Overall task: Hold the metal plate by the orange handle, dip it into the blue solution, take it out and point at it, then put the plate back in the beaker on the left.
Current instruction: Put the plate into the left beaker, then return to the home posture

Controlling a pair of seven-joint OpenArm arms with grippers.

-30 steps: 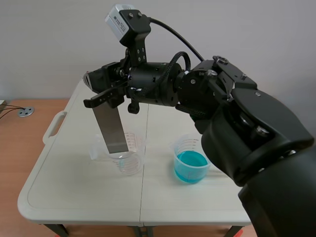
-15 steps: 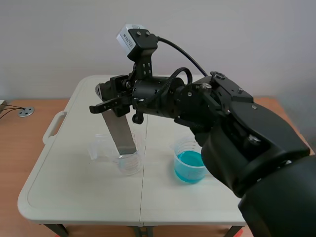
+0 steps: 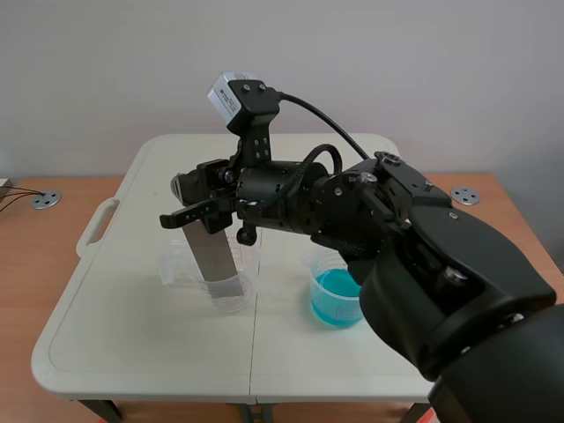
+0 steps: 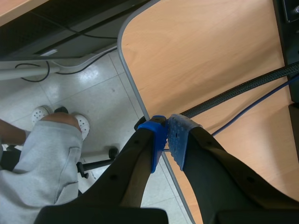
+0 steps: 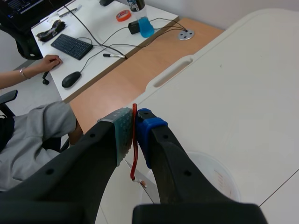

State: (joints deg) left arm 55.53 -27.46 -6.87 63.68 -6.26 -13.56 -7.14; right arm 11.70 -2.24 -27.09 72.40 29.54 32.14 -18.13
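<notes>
My right arm comes in from the right and reaches across the white table (image 3: 132, 335). Its gripper (image 3: 189, 204) is shut on the thin orange handle (image 5: 134, 140) of the grey metal plate (image 3: 215, 254). The plate hangs tilted, with its lower end inside the clear beaker (image 3: 226, 289) on the left. In the right wrist view the handle is pinched between the pads of my right gripper (image 5: 133, 119), and the beaker's rim (image 5: 217, 179) lies below. The beaker of blue solution (image 3: 338, 296) stands apart to the right. My left gripper (image 4: 167, 138) is shut on nothing, off the table over a wooden desk edge.
The left beaker's clear handle sticks out to its left. The table has a carrying slot (image 3: 97, 226) at its left edge. A person (image 5: 32, 135) sits at a desk with a keyboard (image 5: 74, 45) beyond the table; a leg and shoes (image 4: 51, 140) show under my left gripper.
My right gripper has come down and a little to the right with the plate. The plate's lower end has gone from above the left beaker to inside it.
</notes>
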